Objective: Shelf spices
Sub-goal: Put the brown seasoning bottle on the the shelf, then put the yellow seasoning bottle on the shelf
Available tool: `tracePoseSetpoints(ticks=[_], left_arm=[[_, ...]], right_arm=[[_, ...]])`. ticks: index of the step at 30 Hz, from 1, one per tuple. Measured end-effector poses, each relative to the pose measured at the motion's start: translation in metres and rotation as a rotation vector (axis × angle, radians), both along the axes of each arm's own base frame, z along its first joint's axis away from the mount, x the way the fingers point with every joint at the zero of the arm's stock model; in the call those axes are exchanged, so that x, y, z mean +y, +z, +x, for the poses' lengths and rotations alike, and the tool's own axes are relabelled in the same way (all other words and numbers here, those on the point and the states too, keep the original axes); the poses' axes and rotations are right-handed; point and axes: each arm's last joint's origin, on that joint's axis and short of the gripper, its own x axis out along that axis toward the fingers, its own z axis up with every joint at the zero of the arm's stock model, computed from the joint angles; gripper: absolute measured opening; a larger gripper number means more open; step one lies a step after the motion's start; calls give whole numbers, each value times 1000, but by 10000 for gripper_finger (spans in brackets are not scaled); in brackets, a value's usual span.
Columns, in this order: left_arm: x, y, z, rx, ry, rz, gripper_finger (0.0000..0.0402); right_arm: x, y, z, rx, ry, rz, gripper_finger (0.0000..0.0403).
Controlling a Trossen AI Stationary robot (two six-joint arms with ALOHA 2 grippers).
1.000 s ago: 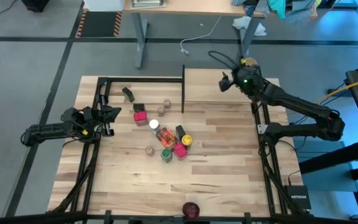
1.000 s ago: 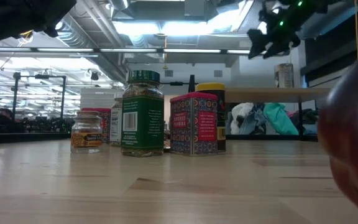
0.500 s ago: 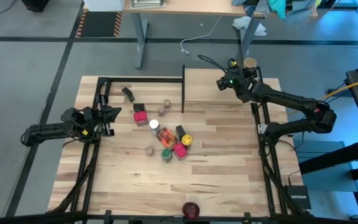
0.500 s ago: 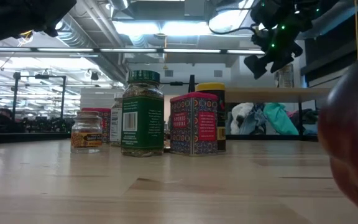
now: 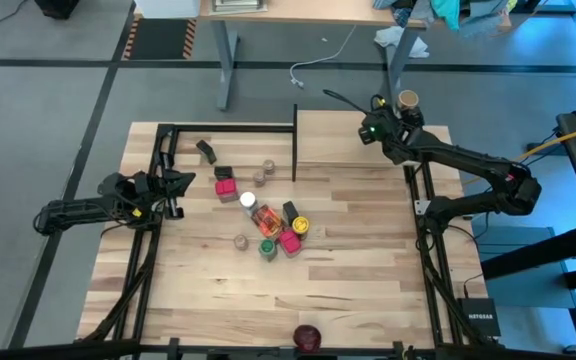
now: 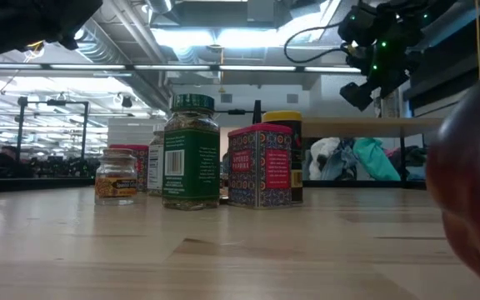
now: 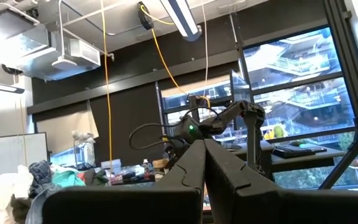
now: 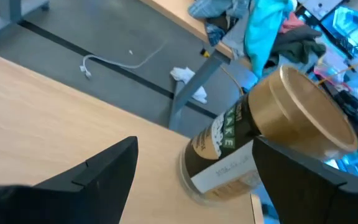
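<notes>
My right gripper hangs open above the table's far right corner; its two fingers stand wide apart in the right wrist view. Just beyond them a dark jar with a gold-tan lid stands on its base at the corner. The other spices stand clustered mid-table: pink-red boxes, a white-capped bottle, a green-lidded jar, an orange-red packet. The shelf, a raised wooden board at the far right, has the gold-lidded jar on it. My left gripper waits shut at the left edge.
A dark red round object sits at the near edge and bulks large in the low view. The shelf's black post stands at its left end. Bare planks lie between the cluster and the right edge.
My right gripper has swung about over the far right corner, dipping a little and then edging toward the gold-lidded jar. The jar has stayed standing but has shifted a little to the right.
</notes>
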Motion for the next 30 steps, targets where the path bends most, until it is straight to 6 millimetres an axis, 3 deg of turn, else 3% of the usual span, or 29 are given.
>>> tracePoseSetpoints(ticks=[10, 15, 23, 30], left_arm=[[0, 0, 0, 0, 0, 0, 0], [0, 0, 0, 0, 0, 0, 0], [0, 0, 0, 0, 0, 0, 0], [0, 0, 0, -1, -5, -9, 0]], right_arm=[[1, -1, -2, 23, -10, 9, 324], [8, -2, 6, -8, 73, 47, 324], [53, 2, 29, -20, 344, 91, 324], [103, 2, 55, -175, 691, 231, 324]])
